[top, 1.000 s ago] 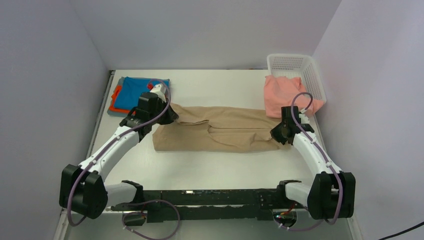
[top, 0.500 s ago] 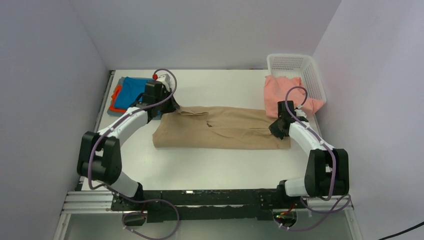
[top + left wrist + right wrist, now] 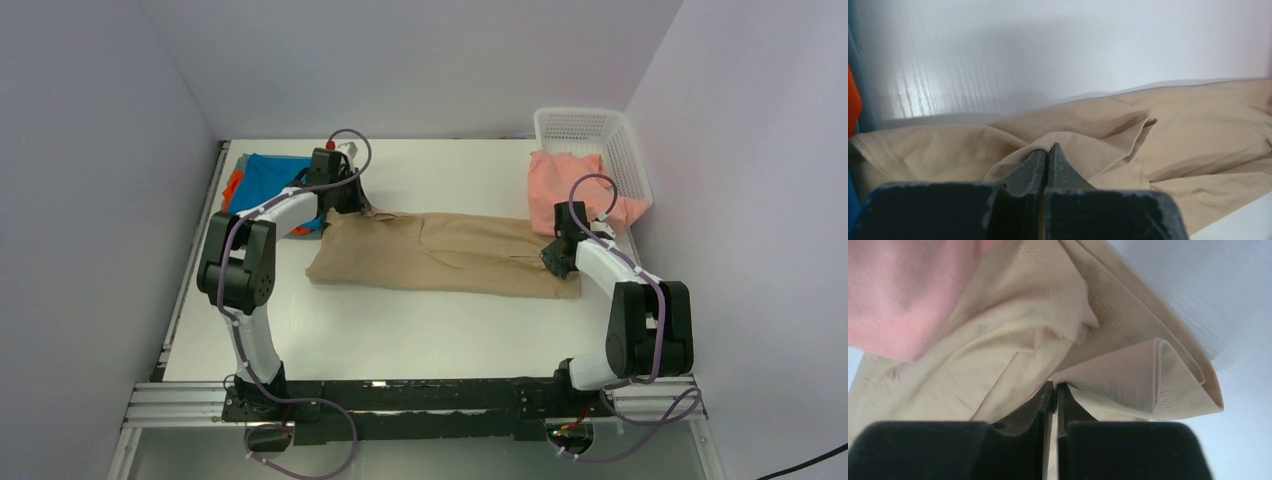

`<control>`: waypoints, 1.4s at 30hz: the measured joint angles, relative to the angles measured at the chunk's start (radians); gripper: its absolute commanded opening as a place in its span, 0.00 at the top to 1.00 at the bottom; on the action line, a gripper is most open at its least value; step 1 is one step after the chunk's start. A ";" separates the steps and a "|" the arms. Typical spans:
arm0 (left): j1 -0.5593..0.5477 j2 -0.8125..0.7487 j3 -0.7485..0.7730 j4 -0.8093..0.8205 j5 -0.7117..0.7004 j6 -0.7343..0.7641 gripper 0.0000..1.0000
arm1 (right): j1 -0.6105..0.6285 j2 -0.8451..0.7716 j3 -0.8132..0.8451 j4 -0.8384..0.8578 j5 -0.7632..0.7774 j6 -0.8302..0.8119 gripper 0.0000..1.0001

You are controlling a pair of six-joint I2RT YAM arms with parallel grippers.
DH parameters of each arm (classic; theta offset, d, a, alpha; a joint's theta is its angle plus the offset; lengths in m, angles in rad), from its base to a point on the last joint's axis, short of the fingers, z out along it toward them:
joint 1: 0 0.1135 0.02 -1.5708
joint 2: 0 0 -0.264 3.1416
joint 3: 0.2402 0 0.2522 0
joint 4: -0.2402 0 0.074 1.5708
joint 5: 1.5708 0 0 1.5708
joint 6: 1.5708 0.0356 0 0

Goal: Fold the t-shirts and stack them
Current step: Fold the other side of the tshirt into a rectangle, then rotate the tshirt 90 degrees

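A tan-beige t-shirt [image 3: 440, 255] lies stretched left to right across the middle of the table, folded lengthwise. My left gripper [image 3: 352, 207] is shut on its far left end; the left wrist view shows the cloth [image 3: 1128, 135] pinched at my gripper [image 3: 1047, 149]. My right gripper [image 3: 552, 262] is shut on the right end, with the cloth [image 3: 1128, 370] pinched at my gripper [image 3: 1055, 386]. A bright blue tee [image 3: 268, 180] lies on an orange one [image 3: 232, 188] and a grey one at the far left. A salmon-pink tee [image 3: 570, 185] hangs out of the basket.
A white lattice basket [image 3: 592, 135] stands at the far right corner against the wall. The pink cloth [image 3: 898, 290] lies right beside my right gripper. Walls close the table on the left, back and right.
Both arms have reached away from the bases, carrying the upper edge of the tan tee towards the far side. The tee now lies flatter and narrower.
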 measured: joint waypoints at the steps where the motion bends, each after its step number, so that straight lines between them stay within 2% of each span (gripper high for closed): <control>1: 0.000 0.011 0.008 0.000 0.003 0.003 0.81 | -0.002 0.006 0.000 0.001 0.001 0.003 0.75; 3: 0.000 0.031 0.032 -0.003 0.005 0.009 0.52 | -0.003 0.014 0.000 0.001 0.010 0.008 0.52; 6: 0.000 0.047 0.062 -0.011 -0.001 0.013 0.37 | -0.005 0.023 0.019 -0.013 0.034 0.015 0.34; 7: 0.000 0.047 0.064 -0.014 -0.004 0.013 0.28 | -0.005 0.024 0.032 -0.024 0.048 0.015 0.28; 8: 0.001 0.047 0.068 -0.016 -0.004 0.016 0.08 | -0.005 0.024 0.047 -0.034 0.067 0.016 0.21; 9: 0.001 0.047 0.073 -0.019 -0.005 0.012 0.01 | -0.005 0.022 0.063 -0.043 0.088 0.016 0.16; 11: 0.002 0.040 0.076 -0.029 -0.008 0.017 0.01 | -0.005 0.015 0.090 -0.062 0.131 0.014 0.01; 12: 0.002 0.030 0.076 -0.041 -0.010 0.012 0.01 | -0.005 0.006 0.105 -0.081 0.158 0.010 0.00; 19: -0.021 -0.190 0.024 -0.074 -0.058 -0.001 0.01 | 0.005 -0.120 0.112 -0.122 0.201 -0.092 0.00; 22: -0.069 -0.326 -0.058 -0.071 -0.084 -0.028 0.01 | 0.058 -0.186 0.069 -0.051 0.153 -0.176 0.00; 26: -0.129 -0.387 -0.193 -0.023 -0.055 -0.097 0.01 | 0.178 -0.186 -0.004 0.088 0.055 -0.254 0.00; 30: -0.139 -0.269 -0.269 -0.013 -0.028 -0.177 0.01 | 0.215 -0.034 0.000 0.201 -0.050 -0.303 0.00; 35: -0.124 -0.113 -0.249 -0.019 -0.021 -0.248 0.01 | 0.214 0.133 0.016 0.237 -0.114 -0.336 0.01; 39: -0.121 0.017 -0.098 -0.019 0.001 -0.291 0.00 | 0.227 0.122 0.000 0.275 -0.154 -0.343 0.01; 42: -0.118 0.137 0.058 -0.021 0.039 -0.322 0.01 | 0.254 0.047 -0.079 0.294 -0.175 -0.340 0.01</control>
